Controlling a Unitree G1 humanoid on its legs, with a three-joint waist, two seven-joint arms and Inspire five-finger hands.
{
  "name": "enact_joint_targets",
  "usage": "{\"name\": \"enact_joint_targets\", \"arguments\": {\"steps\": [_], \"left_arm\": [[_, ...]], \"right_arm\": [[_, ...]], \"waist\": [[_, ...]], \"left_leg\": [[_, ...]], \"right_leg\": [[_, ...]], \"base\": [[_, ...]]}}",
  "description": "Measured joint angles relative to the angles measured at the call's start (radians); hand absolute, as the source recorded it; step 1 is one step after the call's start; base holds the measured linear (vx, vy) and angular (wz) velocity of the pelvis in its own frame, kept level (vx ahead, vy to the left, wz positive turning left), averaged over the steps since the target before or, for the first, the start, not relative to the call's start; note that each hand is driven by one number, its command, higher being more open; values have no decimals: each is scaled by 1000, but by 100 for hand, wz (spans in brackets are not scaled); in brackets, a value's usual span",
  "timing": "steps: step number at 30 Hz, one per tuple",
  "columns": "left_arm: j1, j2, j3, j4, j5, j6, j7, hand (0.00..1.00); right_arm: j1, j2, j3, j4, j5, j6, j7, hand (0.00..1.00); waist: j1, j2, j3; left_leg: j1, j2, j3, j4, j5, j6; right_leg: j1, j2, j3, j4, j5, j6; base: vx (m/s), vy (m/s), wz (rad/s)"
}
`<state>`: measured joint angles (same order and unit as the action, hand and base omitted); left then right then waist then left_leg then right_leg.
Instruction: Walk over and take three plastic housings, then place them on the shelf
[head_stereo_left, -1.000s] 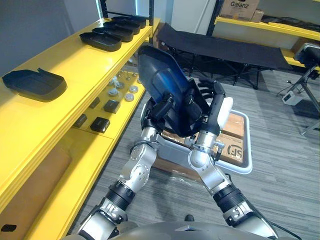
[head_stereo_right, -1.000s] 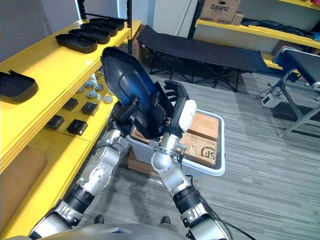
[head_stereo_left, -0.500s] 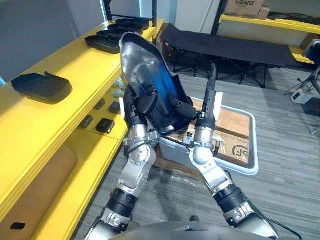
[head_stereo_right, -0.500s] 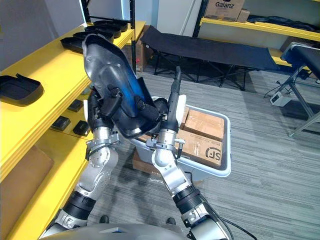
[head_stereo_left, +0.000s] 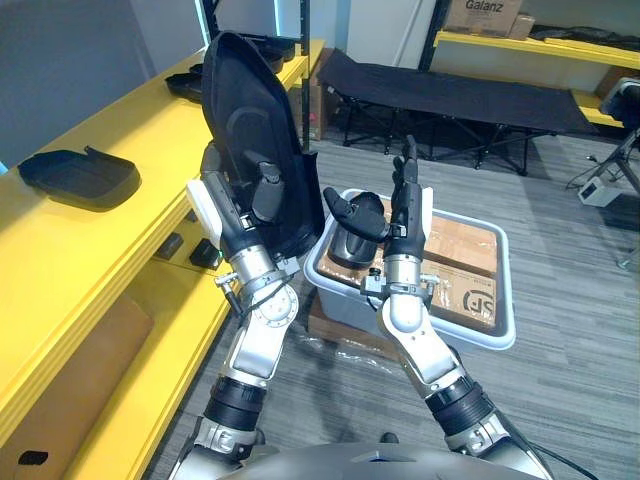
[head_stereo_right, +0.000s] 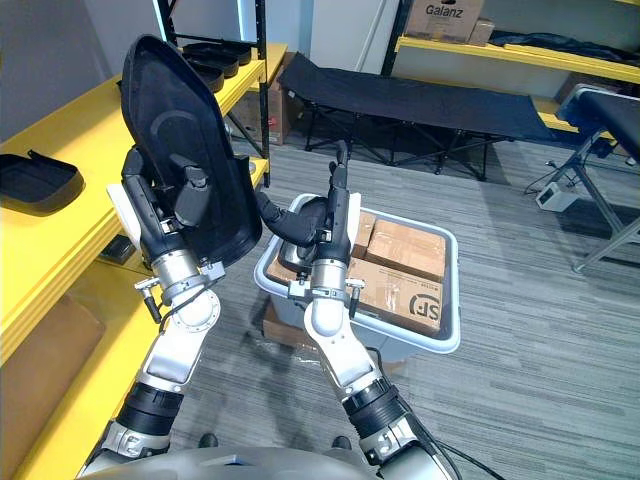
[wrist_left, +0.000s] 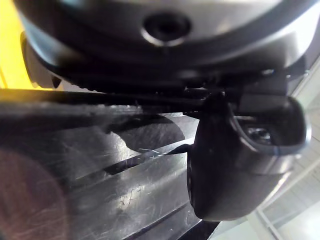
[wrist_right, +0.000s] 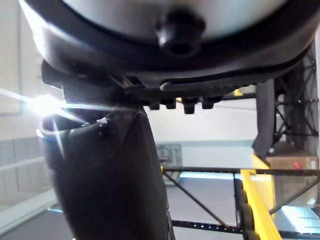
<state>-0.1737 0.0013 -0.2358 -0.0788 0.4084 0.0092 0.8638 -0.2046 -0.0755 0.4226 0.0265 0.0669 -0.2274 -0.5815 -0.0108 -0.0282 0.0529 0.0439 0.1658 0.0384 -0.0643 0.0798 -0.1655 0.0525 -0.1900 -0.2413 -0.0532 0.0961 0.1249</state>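
A large black plastic housing (head_stereo_left: 250, 105) stands upright in my left hand (head_stereo_left: 265, 188), whose fingers and thumb are curled round its lower part. It is held beside the edge of the yellow shelf (head_stereo_left: 130, 215). In the left wrist view the thumb (wrist_left: 240, 160) presses on the housing's glossy surface (wrist_left: 75, 170). My right hand (head_stereo_left: 403, 215) is raised over the grey bin (head_stereo_left: 480, 338), fingers straight up, thumb (wrist_right: 110, 175) out, holding nothing. Another housing (head_stereo_left: 75, 172) lies on the shelf top, with several more housings (head_stereo_left: 195, 85) further back.
The grey bin holds cardboard boxes (head_stereo_left: 465, 285) and stands on a cardboard box in front of me. Small dark parts (head_stereo_left: 205, 250) sit on the lower shelf level. A black folding cot (head_stereo_left: 450, 95) stands behind, with another yellow rack (head_stereo_left: 530, 45) beyond it.
My right hand has let go of the housing and straightened its fingers. My left hand has swung the housing upright and to the left, toward the shelf.
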Motion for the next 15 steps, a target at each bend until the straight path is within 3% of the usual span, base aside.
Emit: {"name": "enact_joint_targets", "arguments": {"steps": [4, 7, 10, 15], "left_arm": [[1, 16, 9, 13, 34, 14, 29, 0], [24, 19, 27, 44, 29, -12, 45, 0], [76, 20, 53, 51, -26, -63, 46, 0], [167, 22, 110, 23, -178, -193, 11, 0]], "right_arm": [[2, -5, 2, -35, 40, -5, 57, 100], [29, -20, -4, -82, 89, -4, 118, 100], [112, -37, -32, -106, 120, -5, 174, 100], [326, -49, -199, -106, 159, -3, 279, 100]], "waist": [[-16, 0, 0], [-18, 2, -1], [-18, 2, -1], [-20, 3, 0]], "left_leg": [[1, 0, 5, -5, 1, 1], [2, 0, 15, -10, 1, 1], [1, 0, 22, -11, 0, 1], [0, 0, 25, -12, -5, -1]], "right_leg": [[-4, 0, 4, 0, -1, -1], [-13, 0, 14, 0, 2, 3], [-18, 0, 25, 0, 3, 6], [-21, 0, 28, 1, -5, 12]], "base": [[-7, 0, -2], [-1, -1, -9], [7, -3, -5], [0, 0, 0]]}}
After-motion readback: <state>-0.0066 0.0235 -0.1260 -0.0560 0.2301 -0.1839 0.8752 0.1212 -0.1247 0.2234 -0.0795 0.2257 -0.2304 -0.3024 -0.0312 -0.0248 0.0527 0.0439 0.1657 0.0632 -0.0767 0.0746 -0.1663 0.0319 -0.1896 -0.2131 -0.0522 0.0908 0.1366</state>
